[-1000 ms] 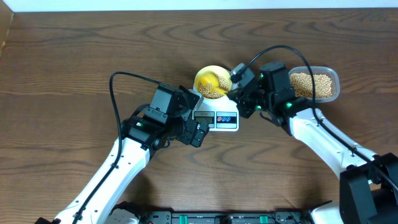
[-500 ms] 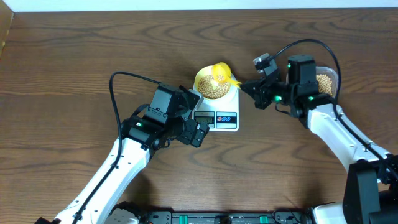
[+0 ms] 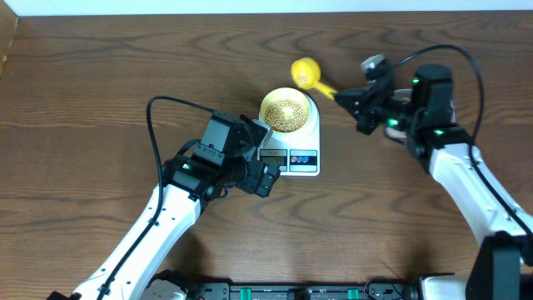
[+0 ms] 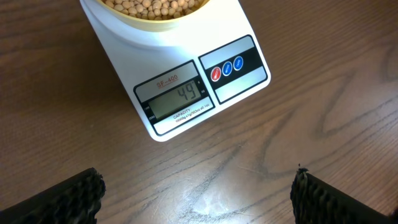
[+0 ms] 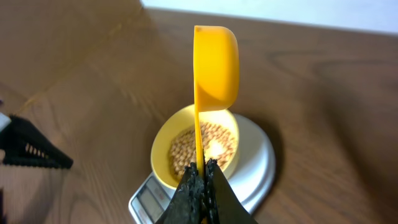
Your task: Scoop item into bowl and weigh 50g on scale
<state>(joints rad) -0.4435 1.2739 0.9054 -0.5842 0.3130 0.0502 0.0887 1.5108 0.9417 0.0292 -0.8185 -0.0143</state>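
The brown wooden surface [image 3: 100,67] carries a white scale [image 4: 180,59] near its middle. The left arm hangs over the surface just in front of the scale, its jaws spread wide and holding nothing, with its camera looking down on the readout. The right arm reaches in from the right side, its jaws shut tight on the handle of a yellow scoop [image 3: 305,72]. It holds the scoop in the air beyond the bowl, apart from it and turned on edge. No beans show in it from above.

The pale yellow bowl [image 3: 266,102] sits on the round platform of the scale, partly filled with tan beans [image 3: 288,113].

The small grey display [image 4: 176,99] reads 49, so I judge the step in hand to be moving the scoop away from the bowl, with the reading 1 short of the 50 target.

The next move probably calls for only a few more beans. A full scoop would likely overshoot, so a small amount tipped slowly while the readout is watched seems right.
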